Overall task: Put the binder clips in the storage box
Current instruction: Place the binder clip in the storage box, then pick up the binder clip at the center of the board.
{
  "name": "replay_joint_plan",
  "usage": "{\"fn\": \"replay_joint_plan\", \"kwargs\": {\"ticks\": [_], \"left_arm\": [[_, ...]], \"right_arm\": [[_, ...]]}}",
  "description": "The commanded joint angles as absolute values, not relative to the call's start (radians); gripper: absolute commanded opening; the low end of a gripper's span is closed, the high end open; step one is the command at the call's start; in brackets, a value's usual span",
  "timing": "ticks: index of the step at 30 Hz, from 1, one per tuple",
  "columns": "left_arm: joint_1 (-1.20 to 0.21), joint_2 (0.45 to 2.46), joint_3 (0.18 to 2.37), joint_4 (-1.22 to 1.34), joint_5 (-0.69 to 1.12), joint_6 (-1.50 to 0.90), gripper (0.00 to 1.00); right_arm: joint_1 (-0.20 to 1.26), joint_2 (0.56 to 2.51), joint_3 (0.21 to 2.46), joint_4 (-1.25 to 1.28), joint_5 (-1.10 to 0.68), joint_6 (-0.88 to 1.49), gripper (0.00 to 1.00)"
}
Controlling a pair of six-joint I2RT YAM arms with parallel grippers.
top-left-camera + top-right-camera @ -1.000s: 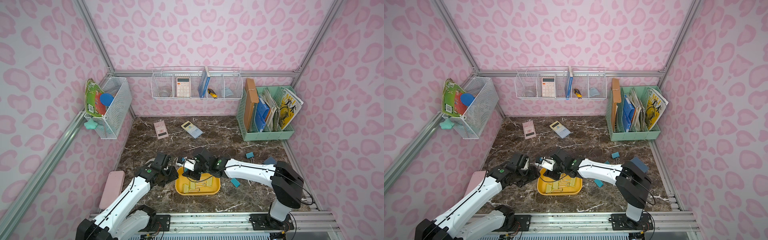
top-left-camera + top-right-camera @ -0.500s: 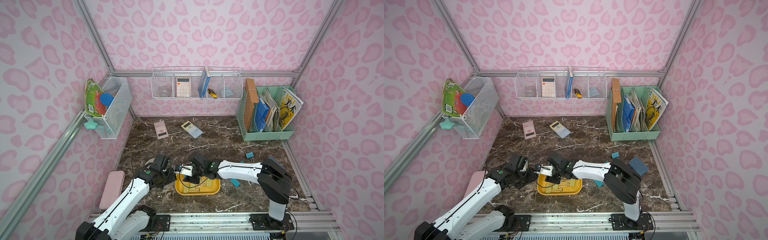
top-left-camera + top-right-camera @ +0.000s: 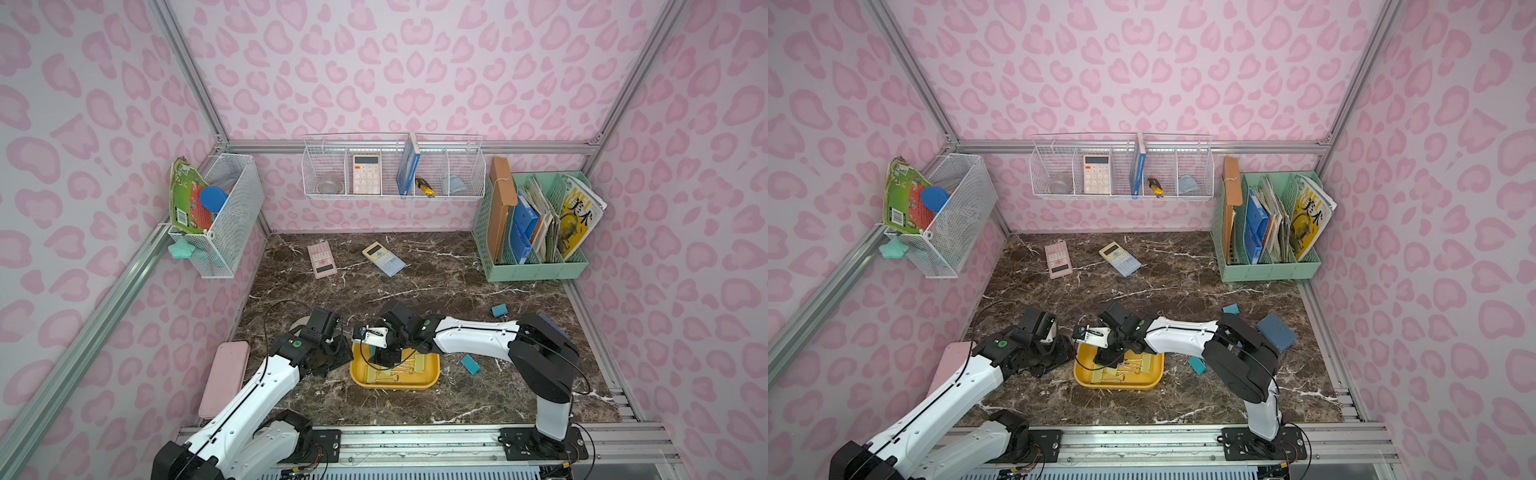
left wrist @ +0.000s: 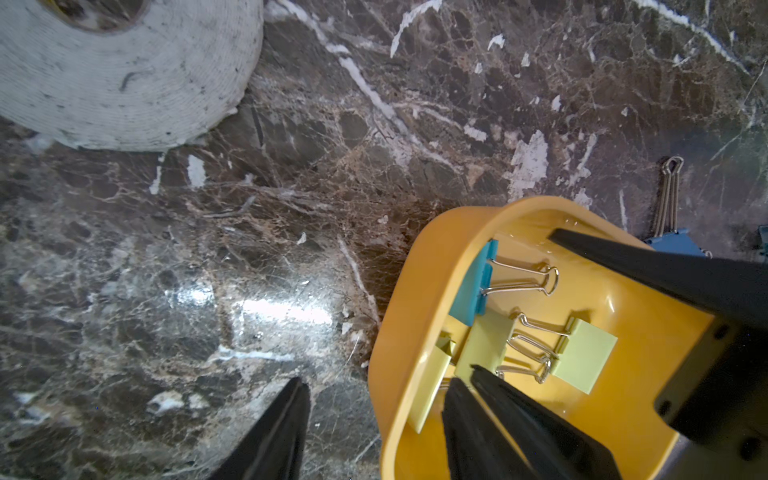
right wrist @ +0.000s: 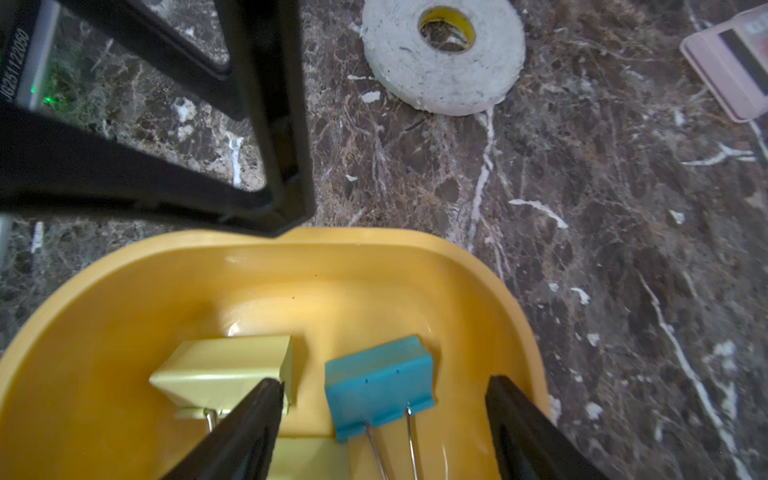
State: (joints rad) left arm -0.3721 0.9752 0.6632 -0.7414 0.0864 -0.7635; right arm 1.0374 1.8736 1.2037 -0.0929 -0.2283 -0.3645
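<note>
Judging by what lies in the storage box [image 5: 374, 243], the task is taken to be well advanced but not finished. Several pale yellow clips [image 4: 584, 357] and one teal clip [image 5: 374, 374] are seen on its floor, directly under the right gripper [image 5: 384, 384]. That gripper is set with its jaws spread wide, and the teal clip is seen lying free between the two fingers, touched by neither. The left gripper [image 4: 376, 382] is set part-way open astride the box's wall, one finger outside and one inside. A gap is seen beside the wall, so no firm pinch is shown. At least four binder clips are left out on the worktop [image 3: 415, 291]. A second teal clip [image 3: 470, 364] lies well to the right of the right gripper, just beside that arm's forearm, and a bluish clip [image 3: 498, 309] lies farther back, on the forearm's other side. Four, at least, are yet to be carried in. The exact count in the box cannot be given. Part of the pile is covered by the right gripper in both top views and cut off by the frame edges in the wrist views. Whether further clips are hidden under either arm cannot be told.
</note>
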Motion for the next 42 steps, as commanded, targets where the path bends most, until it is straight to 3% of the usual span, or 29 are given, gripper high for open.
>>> {"fn": "replay_joint_plan", "kwargs": {"ticks": [1,7,11,14,17,24,30,42], "left_arm": [[-0.371,0.985,0.668,-0.738,0.091,-0.758,0.57],[-0.384,1.016,0.686,-0.683,0.169,-0.717,0.57],[-0.445,1.08,0.718,-0.664,0.186,-0.683,0.57],[-0.478,1.126,0.72,-0.641,0.193,-0.67,0.57],[-0.48,1.15,0.705,-0.619,0.206,-0.665,0.57],[-0.48,1.155,0.709,-0.619,0.199,-0.663,0.57],[-0.479,1.164,0.712,-0.624,0.197,-0.66,0.57],[-0.476,1.176,0.714,-0.626,0.191,-0.657,0.56]], "right_arm": [[0.987,1.786,1.16,-0.009,-0.234,-0.285,0.81],[0.824,1.582,1.054,-0.013,-0.093,-0.041,0.8],[0.57,1.532,1.082,-0.23,0.025,0.35,0.79],[0.429,1.479,1.014,-0.316,0.103,0.508,0.8],[0.359,1.44,0.95,-0.286,0.075,0.414,0.81],[0.349,1.504,0.895,-0.299,0.36,0.238,0.86],[0.299,1.475,0.774,-0.163,0.347,0.118,0.87],[0.227,1.572,0.765,-0.03,0.216,0.044,0.85]]}}
